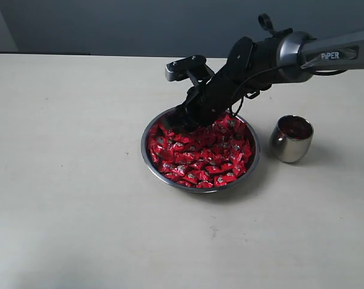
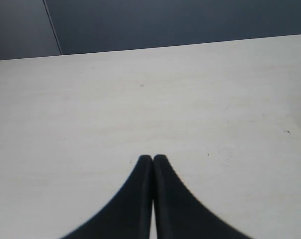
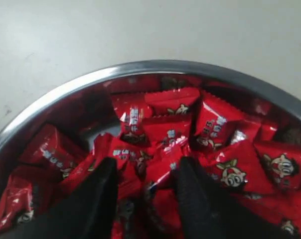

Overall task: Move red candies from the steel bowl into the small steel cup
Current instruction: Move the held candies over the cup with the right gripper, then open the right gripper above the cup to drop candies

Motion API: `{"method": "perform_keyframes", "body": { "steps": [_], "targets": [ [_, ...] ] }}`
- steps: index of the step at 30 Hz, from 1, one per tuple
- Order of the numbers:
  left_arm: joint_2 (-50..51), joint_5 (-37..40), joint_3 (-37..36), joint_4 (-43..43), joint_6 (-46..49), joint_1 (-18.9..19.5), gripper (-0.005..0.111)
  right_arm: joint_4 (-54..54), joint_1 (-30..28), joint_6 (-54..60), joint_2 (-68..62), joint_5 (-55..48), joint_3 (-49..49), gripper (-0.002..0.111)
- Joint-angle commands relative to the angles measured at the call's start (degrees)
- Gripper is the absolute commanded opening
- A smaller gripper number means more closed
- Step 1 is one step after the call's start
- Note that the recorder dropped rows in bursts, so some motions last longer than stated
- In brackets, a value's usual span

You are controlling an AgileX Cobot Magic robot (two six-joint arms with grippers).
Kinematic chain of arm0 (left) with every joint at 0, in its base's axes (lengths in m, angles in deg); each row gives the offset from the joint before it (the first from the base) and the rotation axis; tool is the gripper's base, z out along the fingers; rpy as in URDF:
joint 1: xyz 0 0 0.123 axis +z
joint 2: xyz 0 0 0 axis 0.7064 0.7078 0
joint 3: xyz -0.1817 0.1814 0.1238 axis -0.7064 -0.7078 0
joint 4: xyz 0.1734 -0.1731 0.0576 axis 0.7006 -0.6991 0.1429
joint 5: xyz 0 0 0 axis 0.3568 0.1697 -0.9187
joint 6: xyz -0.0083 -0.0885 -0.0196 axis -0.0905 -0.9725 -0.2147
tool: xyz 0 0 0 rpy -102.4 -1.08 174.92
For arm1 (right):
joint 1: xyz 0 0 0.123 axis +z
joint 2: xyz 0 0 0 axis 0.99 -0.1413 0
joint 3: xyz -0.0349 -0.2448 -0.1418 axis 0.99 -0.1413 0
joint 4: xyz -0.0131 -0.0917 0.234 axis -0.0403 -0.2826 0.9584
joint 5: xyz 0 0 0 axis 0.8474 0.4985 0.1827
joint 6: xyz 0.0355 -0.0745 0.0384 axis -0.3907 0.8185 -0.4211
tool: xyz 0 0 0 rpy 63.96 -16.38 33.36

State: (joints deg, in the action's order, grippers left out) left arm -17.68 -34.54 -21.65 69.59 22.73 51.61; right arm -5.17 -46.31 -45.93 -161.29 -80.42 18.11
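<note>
The steel bowl (image 1: 144, 146) sits mid-table, heaped with red candies (image 1: 201, 155). My right gripper (image 1: 179, 123) reaches down from the right into the bowl's far left part. In the right wrist view its two black fingers stand apart, open, tips pushed into the candies (image 3: 225, 164) near the bowl's rim (image 3: 155, 65), with wrapped candies lying in the gap at the gripper (image 3: 145, 167). The small steel cup (image 1: 291, 139) stands upright to the right of the bowl, with dark red showing inside. My left gripper (image 2: 153, 157) is shut, empty, over bare table.
The pale tabletop (image 1: 73, 180) spreads wide around the bowl and cup. A dark wall runs behind the table's far edge (image 1: 109, 56). The right arm (image 1: 326, 55) passes above the space behind the cup.
</note>
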Motion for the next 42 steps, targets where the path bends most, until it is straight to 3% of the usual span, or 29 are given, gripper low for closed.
{"method": "perform_keyframes", "body": {
  "steps": [1,7,16,25,28,42],
  "targets": [
    [-0.3,-0.3,0.5,0.1,-0.1,-0.5,0.0,-0.3,0.1,0.0,0.6,-0.6,0.5,0.004],
    [-0.3,-0.3,0.5,0.1,-0.1,-0.5,0.0,-2.1,-0.3,-0.4,5.1,-3.4,0.5,0.0],
    [-0.3,-0.3,0.5,0.1,-0.1,-0.5,0.0,-21.3,-1.4,-17.4,17.1,-7.2,-3.7,0.0],
    [-0.3,-0.3,0.5,0.1,-0.1,-0.5,0.0,-22.1,-16.4,-19.8,32.5,1.2,-24.8,0.0],
    [-0.3,-0.3,0.5,0.1,-0.1,-0.5,0.0,-21.2,-18.4,-19.8,32.1,9.1,-30.1,0.0],
    [-0.3,-0.3,0.5,0.1,-0.1,-0.5,0.0,-22.6,-18.4,-19.5,28.2,11.7,-30.2,0.0]
  ]
}}
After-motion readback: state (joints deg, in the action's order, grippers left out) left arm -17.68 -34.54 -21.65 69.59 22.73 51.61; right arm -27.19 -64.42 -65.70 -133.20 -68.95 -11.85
